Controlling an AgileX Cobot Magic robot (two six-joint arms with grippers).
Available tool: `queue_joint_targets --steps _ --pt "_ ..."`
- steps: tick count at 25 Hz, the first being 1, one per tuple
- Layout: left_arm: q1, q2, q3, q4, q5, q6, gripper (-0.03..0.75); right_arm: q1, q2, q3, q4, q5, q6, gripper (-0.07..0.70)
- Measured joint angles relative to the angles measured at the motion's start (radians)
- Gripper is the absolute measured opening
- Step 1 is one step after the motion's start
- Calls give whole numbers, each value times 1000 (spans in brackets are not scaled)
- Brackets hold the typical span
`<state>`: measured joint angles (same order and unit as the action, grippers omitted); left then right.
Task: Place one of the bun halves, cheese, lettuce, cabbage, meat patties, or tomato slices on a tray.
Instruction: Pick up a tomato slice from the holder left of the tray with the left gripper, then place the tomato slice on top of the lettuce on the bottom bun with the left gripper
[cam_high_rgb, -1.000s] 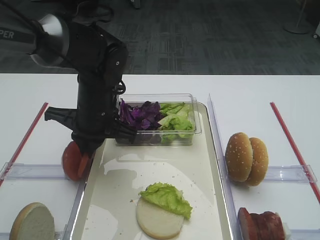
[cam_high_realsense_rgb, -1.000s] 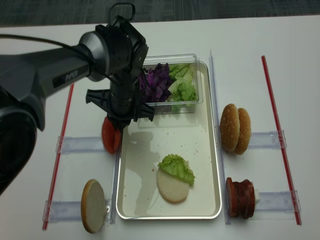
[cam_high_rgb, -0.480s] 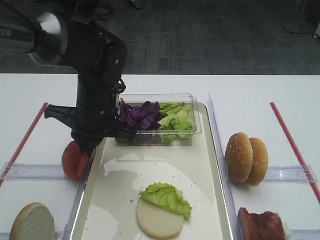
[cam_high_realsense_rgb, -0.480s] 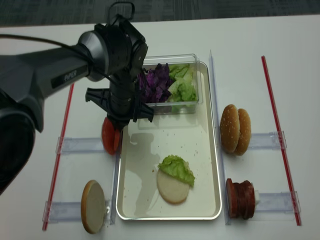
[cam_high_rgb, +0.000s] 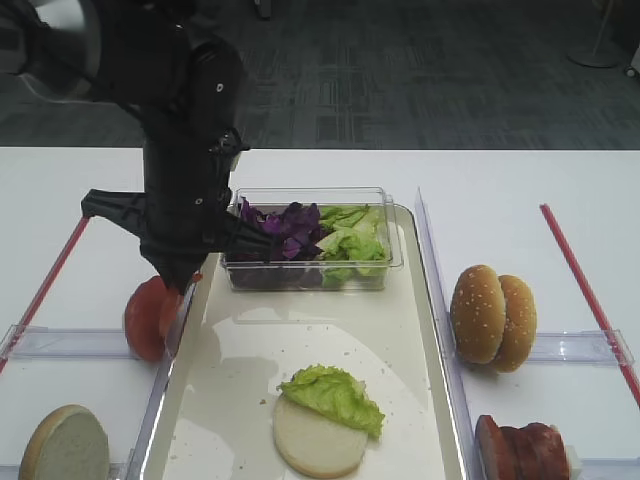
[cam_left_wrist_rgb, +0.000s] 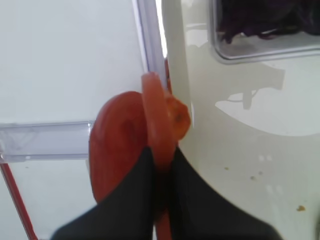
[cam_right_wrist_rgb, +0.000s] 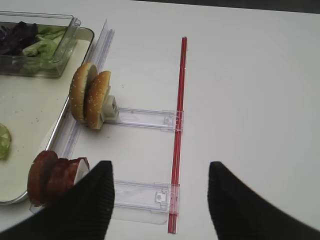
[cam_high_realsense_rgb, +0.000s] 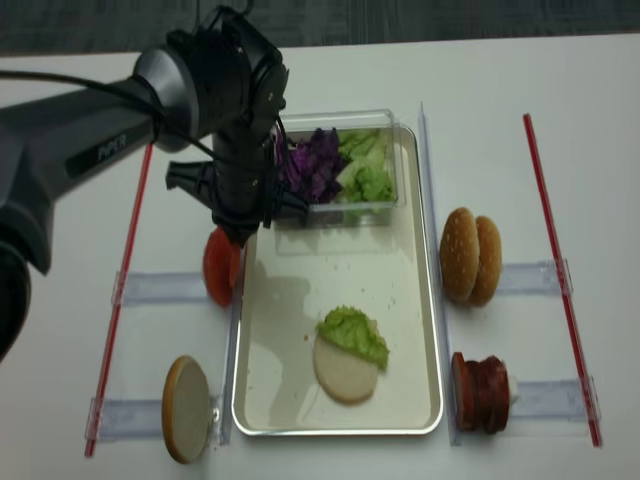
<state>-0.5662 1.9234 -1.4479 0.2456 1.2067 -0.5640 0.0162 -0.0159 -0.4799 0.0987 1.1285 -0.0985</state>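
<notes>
Left wrist view, left hand (cam_left_wrist_rgb: 161, 172) clamped on upright tomato slice (cam_left_wrist_rgb: 159, 117)

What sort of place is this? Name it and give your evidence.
Probably a lab or office test bench for burger assembly, not a kitchen: a white table marked with red strips, ingredients in clear racks, and grey carpet tiles behind.

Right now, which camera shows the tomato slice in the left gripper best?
Left wrist: the tomato slice is a narrow strip mid-frame, edge-on, pinched by the left gripper. Both high views show only a red sliver under the arm. The right wrist view misses it.
</notes>
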Motion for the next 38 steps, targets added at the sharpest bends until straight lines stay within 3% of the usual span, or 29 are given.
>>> queue_joint_targets --steps 8,22,38 --pt "-13 -72 0 -61 4 62 9 0 0 0 0 0 3 445" --pt "-130 -162 0 -175 10 239 8 0 0 0 0 0 3 445" --pt "-166 -181 13 -538 3 530 8 0 0 0 0 0 3 445"
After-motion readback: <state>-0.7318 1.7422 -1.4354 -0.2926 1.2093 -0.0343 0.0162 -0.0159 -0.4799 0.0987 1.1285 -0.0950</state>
